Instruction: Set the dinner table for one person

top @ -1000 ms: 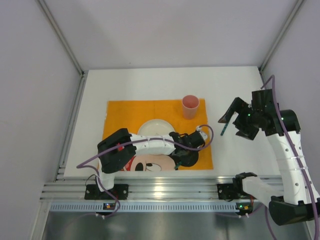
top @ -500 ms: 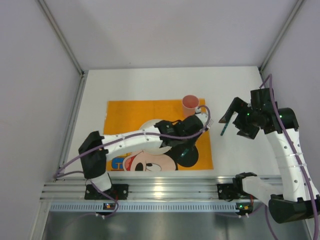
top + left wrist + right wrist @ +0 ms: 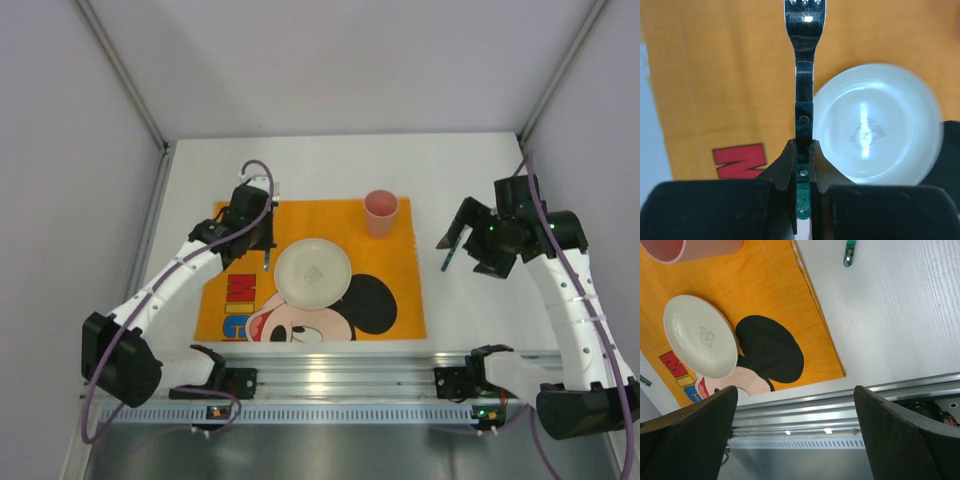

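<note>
My left gripper [image 3: 260, 243] is shut on a fork [image 3: 804, 75] by its green handle, tines pointing away. It holds the fork over the orange Mickey Mouse placemat [image 3: 240, 225], just left of the white plate [image 3: 313, 270]. In the left wrist view the plate [image 3: 875, 125] is right of the fork. A pink cup [image 3: 380, 212] stands at the placemat's far right corner. My right gripper [image 3: 466, 240] is open and empty above the white dinner table [image 3: 300, 165], right of the placemat. A green-handled utensil [image 3: 447, 258] lies on the table below it; only its handle end [image 3: 849, 252] shows in the right wrist view.
Grey walls and metal posts enclose the table on three sides. An aluminium rail [image 3: 330, 375] runs along the near edge, also seen in the right wrist view [image 3: 840, 400]. Bare white table [image 3: 890, 315] lies right of the placemat [image 3: 775, 300].
My left arm has swung from the placemat's right side, over the plate, to the left of the plate, carrying the fork. The plate is now uncovered. The right arm has barely moved.
</note>
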